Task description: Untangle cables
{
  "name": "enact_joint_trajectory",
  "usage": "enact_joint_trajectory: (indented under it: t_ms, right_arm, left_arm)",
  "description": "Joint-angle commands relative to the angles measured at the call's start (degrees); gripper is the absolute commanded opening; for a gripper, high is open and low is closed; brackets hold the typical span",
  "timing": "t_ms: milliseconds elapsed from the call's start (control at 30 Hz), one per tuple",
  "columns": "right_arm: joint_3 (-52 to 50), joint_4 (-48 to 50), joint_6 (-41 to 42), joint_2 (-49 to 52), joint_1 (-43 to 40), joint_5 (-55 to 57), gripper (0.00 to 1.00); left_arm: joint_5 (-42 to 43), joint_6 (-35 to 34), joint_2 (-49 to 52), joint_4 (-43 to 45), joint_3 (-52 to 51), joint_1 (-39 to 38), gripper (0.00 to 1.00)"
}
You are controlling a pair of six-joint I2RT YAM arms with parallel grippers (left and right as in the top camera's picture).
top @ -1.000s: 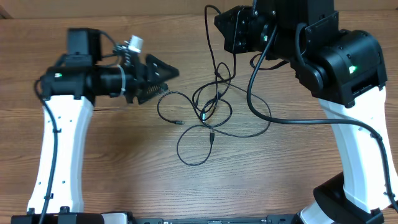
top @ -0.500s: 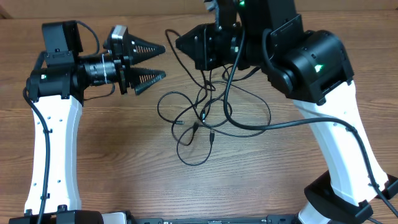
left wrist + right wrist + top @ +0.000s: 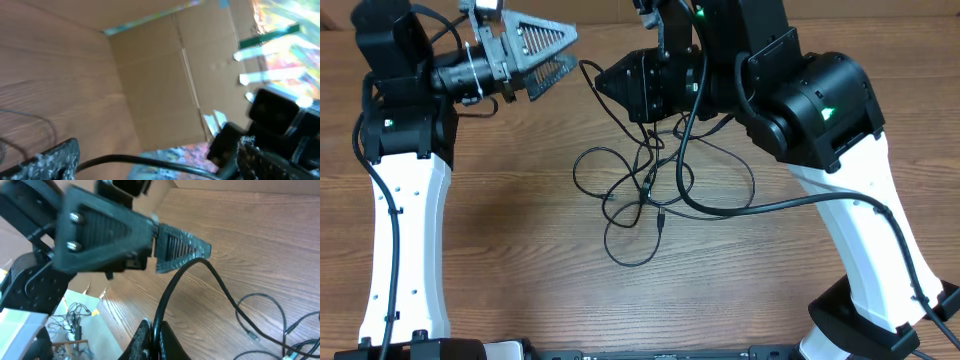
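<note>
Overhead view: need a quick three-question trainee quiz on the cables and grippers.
1. True or false: the left gripper stands open, apart from the thin black cables.
2. The cables lie: A) in loose overlapping loops on the brown wooden table; B) wound in one neat coil; C) inside a box.
3. Fill in: the ___ gripper is shut on a cable strand.
Key: 1 true; 2 A; 3 right, the right gripper.
</note>
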Motion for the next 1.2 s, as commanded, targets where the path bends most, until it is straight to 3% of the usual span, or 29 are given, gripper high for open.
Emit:
enact_joint_trajectory:
  t_ms: [0, 100, 267, 567, 833, 1000, 1133, 1167]
  right_arm:
    - [0.4, 0.8, 2.6, -0.3, -1.0, -0.5, 0.04]
    - [0.4, 1.1, 2.1, -0.2, -1.0, -0.3, 0.04]
    - [0.4, 1.1, 2.0, 0.2, -1.0, 2.5, 0.04]
    - [0.4, 2.8, 2.0, 0.4, 1.5, 2.6, 0.04]
    - [0.4, 4.0, 2.4, 1.9, 3.4, 2.8, 0.04]
    - [0.4, 4.4, 2.4, 1.9, 3.7, 2.7, 0.04]
    - [0.4, 4.6, 2.4, 2.0, 4.4, 2.3, 0.04]
    - [0.4, 4.7, 2.4, 2.0, 4.7, 2.3, 0.04]
  left_arm:
    - [-7.6, 10.2, 0.1, -9.2, 0.6, 0.6, 1.00]
    - [-8.5, 3.2, 0.1, -13.7, 0.6, 0.5, 0.99]
    - [-5.4, -17.9, 0.1, -15.2, 0.6, 0.6, 1.00]
    - [-6.9, -39.3, 0.1, -15.2, 0.6, 0.5, 1.00]
    - [-6.1, -46.5, 0.1, -14.8, 0.6, 0.8, 1.00]
    - [-5.6, -48.3, 0.1, -14.8, 0.6, 1.0, 0.95]
    - [-4.6, -49.0, 0.1, -14.8, 0.6, 1.0, 0.83]
    - [-4.6, -49.0, 0.1, -14.8, 0.6, 1.0, 0.74]
